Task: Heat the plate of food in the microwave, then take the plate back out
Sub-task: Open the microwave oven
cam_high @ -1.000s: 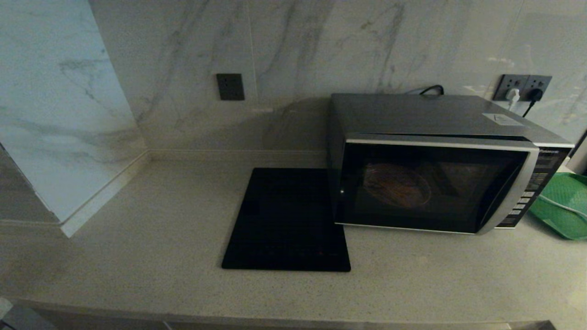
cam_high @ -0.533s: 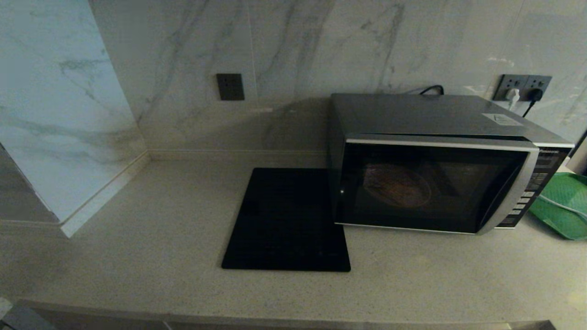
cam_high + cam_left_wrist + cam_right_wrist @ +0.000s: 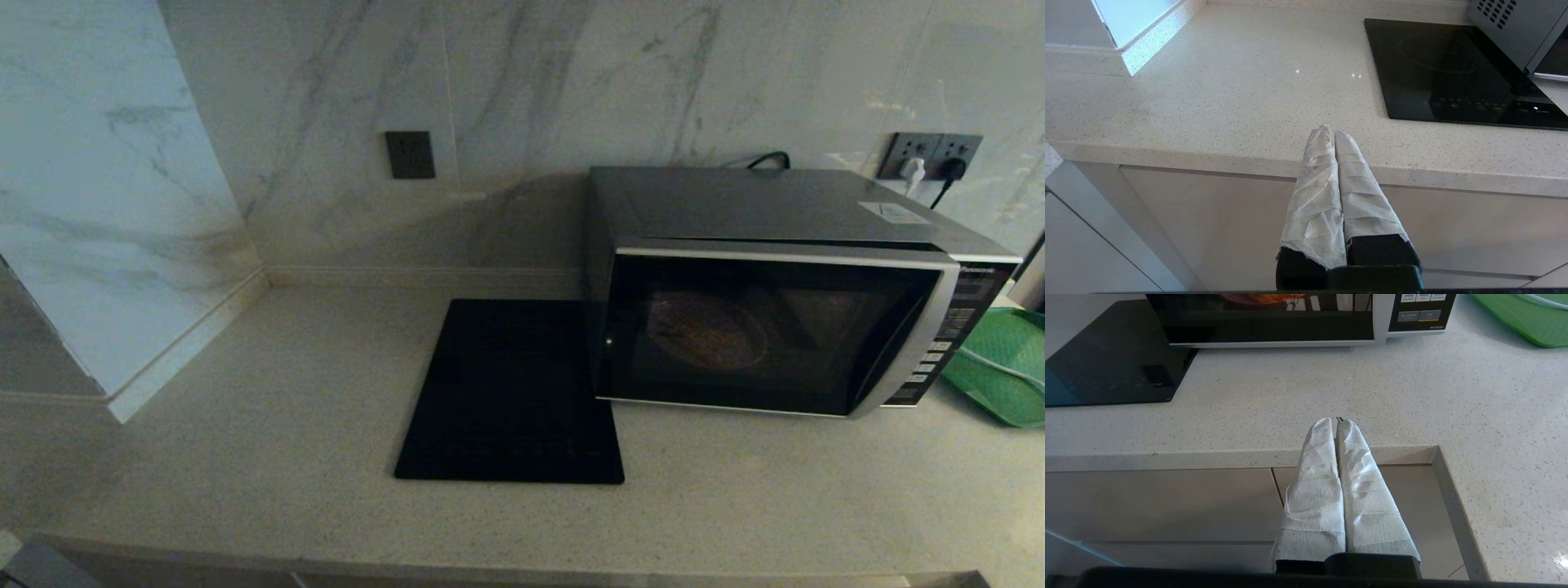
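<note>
Nearest: both arms parked low in front of the cabinet, below the counter edge, neither in the head view. Left gripper [image 3: 1329, 132] has its cloth-wrapped fingers [image 3: 1314, 192] pressed together w/ nothing between them, tips just over the counter lip, pointing toward the bare worktop left of the cooktop. Right gripper [image 3: 1336, 424] likewise closed, empty, wrapped fingers [image 3: 1367, 498] touching along their length, aimed at the counter in front of the microwave's button panel [image 3: 1421, 310]. Next: speckled pale countertop [image 3: 245, 425], running to a marble wall w/ a step-out corner on the robot's left. Mid-counter lies a flat black cooktop [image 3: 514, 392], its right edge tucked just beside/under the microwave's left front corner. Further back & to the right: the microwave [image 3: 775, 318], door shut, dark glass w/ silver trim, panel at its right end. Plate of food [image 3: 706, 331] sits inside the microwave, behind the glass, left of centre of the cavity; dim, round outline w/ orange-brown food on it, details can't be made out. Green tray [image 3: 1000, 376] on the counter just right of the microwave, partly cut off by the frame. Farthest: dark wall plate [image 3: 410, 154] on the marble, and a socket strip [image 3: 931, 155] w/ plugs behind the microwave's right rear.
</note>
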Controlling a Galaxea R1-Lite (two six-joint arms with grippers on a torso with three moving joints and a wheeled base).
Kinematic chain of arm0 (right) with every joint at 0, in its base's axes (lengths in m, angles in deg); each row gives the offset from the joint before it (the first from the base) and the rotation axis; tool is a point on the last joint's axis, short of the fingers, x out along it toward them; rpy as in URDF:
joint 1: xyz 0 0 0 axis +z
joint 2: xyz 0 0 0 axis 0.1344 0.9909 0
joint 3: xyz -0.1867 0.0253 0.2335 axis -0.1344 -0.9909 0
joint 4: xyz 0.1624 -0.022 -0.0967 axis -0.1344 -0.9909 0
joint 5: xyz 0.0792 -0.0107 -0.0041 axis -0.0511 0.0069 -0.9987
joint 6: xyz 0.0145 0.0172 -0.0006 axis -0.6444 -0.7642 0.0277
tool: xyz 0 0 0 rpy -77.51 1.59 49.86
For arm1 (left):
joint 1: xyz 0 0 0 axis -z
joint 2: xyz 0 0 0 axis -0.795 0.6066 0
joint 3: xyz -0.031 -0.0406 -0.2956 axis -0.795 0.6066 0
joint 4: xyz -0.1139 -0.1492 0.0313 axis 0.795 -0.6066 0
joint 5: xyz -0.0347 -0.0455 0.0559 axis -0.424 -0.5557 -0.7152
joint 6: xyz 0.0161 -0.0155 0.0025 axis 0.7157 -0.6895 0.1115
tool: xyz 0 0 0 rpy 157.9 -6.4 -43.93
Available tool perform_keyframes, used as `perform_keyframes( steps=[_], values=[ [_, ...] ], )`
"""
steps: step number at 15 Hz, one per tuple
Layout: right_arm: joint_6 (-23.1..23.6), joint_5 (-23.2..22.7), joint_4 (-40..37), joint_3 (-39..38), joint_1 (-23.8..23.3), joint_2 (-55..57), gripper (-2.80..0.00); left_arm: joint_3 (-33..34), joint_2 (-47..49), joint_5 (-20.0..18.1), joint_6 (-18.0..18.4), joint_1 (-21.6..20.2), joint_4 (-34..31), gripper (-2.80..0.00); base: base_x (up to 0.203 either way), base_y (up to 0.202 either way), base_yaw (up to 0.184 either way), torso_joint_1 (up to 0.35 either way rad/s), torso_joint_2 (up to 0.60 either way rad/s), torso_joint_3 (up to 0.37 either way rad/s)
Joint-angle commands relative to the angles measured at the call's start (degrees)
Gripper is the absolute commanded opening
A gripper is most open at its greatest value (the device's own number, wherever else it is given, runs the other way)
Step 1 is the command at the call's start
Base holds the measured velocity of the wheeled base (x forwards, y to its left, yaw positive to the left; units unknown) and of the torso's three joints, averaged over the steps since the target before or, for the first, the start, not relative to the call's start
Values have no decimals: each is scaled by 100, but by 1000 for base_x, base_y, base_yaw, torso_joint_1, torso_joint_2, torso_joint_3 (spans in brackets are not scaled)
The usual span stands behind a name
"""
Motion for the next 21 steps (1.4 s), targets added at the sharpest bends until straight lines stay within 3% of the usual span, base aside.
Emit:
perform_keyframes(
  steps=[1, 9, 11, 15, 18, 21],
  values=[
    [-5, 1, -6, -1, 1, -2, -280, 0, 0, 4, -4, -4, 2, -280, 0, 0, 0, 0, 0, 0],
    [171, 9, 37, -35, 1, -2, -280, 0, 0, 4, -4, -8, 2, -280, 0, 0, 0, 0, 0, 0],
    [204, 118, 177, 274, 1, -2, -280, 0, 0, 4, -4, -4, 2, -280, 0, 0, 0, 0, 0, 0],
    [196, 250, -245, 2337, 1, 314, -280, 0, 0, 4, -4, -4, 2, -280, 0, 0, 0, 0, 0, 0],
    [179, 584, -684, 4096, 0, 1611, -280, 0, 4, 4, -4, -8, 2, -280, 0, 0, 0, 0, 0, 0],
    [186, 1155, -838, 4986, -6, 2886, -280, 0, 9, 4, -4, -4, 2, -280, 0, 0, 0, 0, 0, 0]
  ],
)
